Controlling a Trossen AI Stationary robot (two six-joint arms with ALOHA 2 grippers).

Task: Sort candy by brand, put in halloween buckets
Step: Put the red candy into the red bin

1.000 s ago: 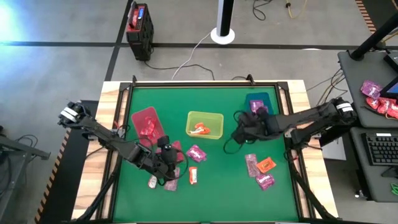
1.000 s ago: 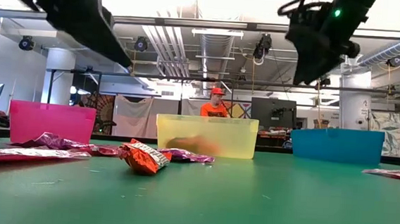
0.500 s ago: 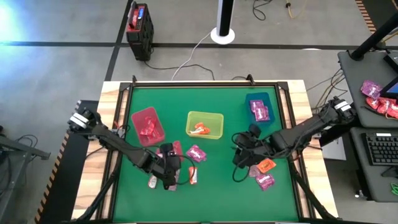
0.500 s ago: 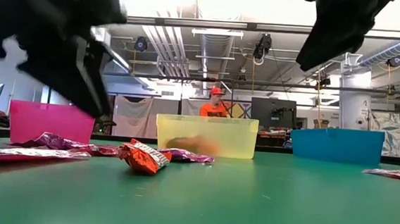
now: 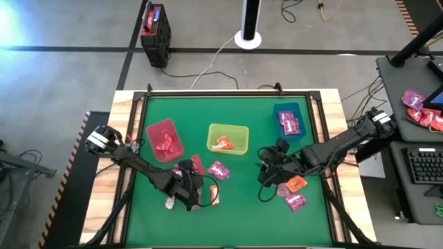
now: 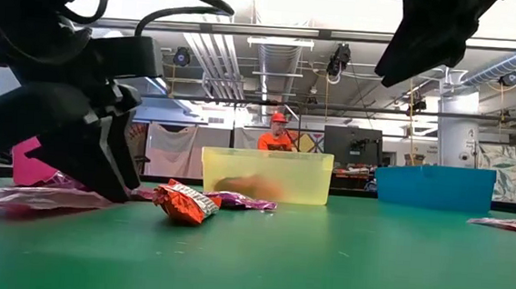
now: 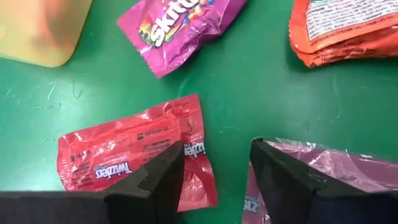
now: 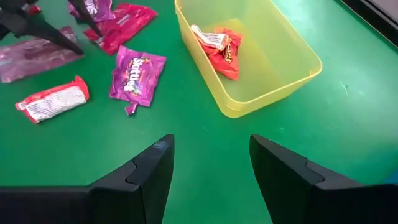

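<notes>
We judge the step in hand to be a pick of the flat, shiny red Twizzlers packet (image 7: 134, 158) from the green surface (image 5: 242, 214). The left hand (image 7: 214, 177) is low over it with its fingers spread and nothing between them; one finger (image 7: 155, 180) overlaps the packet's near end, the other (image 7: 292, 180) sits over a crinkled pale-pink wrapper (image 7: 336, 174) just beside it.

To do this well, we would shift the left hand towards the red packet so both fingers straddle it alone, then press down flat before closing, since thin foil slides easily. We must keep the neighbouring pink wrapper out of the pinch.

The packet lies flat, label side up, in front of the crimson red plastic bin (image 5: 163, 140), its likely home. In the wrist view its long axis runs roughly across the gap between the fingers, so a large wrist turn would let us grip its short width.

The right hand (image 8: 211, 162) hovers released and empty near the translucent yellow bin (image 8: 249, 53), beside a magenta Skittles packet (image 8: 137, 73).
</notes>
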